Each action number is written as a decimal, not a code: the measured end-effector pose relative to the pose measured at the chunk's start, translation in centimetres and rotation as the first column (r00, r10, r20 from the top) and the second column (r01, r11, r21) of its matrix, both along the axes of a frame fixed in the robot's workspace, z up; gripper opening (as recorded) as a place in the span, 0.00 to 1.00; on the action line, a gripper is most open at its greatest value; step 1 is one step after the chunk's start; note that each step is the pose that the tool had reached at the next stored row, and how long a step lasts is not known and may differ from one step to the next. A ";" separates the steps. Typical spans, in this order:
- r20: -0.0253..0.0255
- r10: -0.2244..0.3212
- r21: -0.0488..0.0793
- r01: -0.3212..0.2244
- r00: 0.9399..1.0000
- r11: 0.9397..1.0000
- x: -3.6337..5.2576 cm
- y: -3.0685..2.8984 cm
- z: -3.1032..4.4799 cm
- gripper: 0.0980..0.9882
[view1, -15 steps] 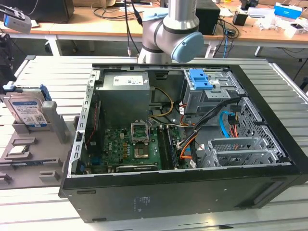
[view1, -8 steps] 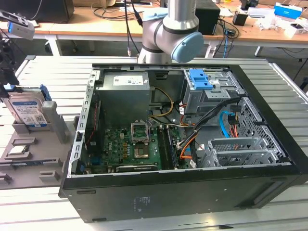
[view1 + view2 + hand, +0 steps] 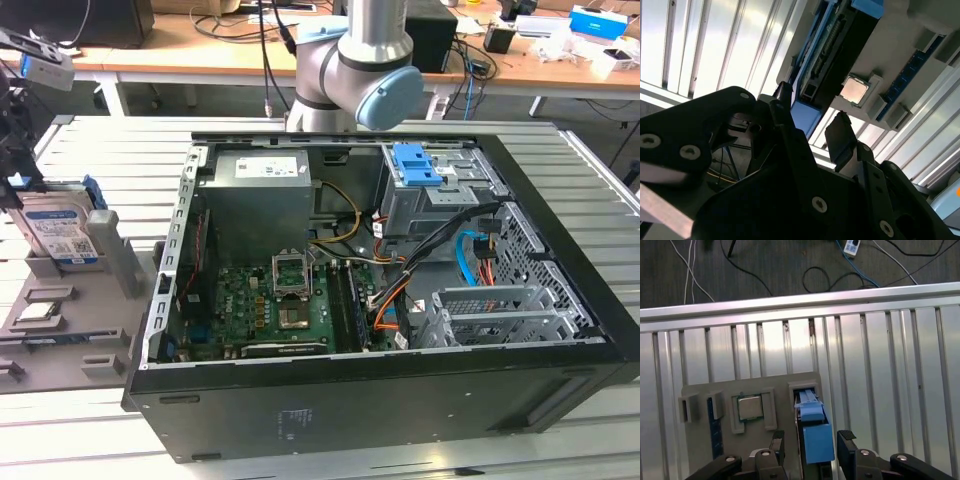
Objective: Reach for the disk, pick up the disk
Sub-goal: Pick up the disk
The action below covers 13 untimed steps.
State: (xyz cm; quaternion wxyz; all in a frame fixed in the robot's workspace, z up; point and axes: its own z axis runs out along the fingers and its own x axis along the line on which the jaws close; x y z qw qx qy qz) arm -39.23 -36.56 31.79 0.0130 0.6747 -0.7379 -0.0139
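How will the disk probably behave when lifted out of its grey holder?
The disk looks like a metal slab, so probably stiff and rather heavy. Its blue plastic rail seems smooth and may slip. It stands on edge in the holder, so it could tip.

A grey plastic fixture tray (image 3: 782, 407) with moulded pockets and slots lies directly under the jaws on a ribbed aluminium slatted table (image 3: 880, 370). A small square silver processor chip (image 3: 749, 407) sits flat in a square pocket of that tray, just beside the jaws, and a narrow dark blue strip (image 3: 715, 427) stands in a slot further out on the same side. Beyond the table edge is a dark floor (image 3: 765, 265) strewn with cables. Well apart from the jaws, toward the exterior view's right, an open black metal computer case (image 3: 400, 400) holds a green motherboard (image 3: 265, 310), a grey boxy power supply (image 3: 262, 168), a ridged blue plastic latch (image 3: 415, 165) and orange cables (image 3: 385, 300).
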 end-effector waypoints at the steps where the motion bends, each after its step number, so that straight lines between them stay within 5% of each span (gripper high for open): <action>1: 0.000 0.000 0.000 0.000 1.000 1.000 0.00 0.00 -0.18 0.50; 13: 0.000 0.000 0.000 0.000 1.000 1.000 0.00 0.00 -1.02 0.50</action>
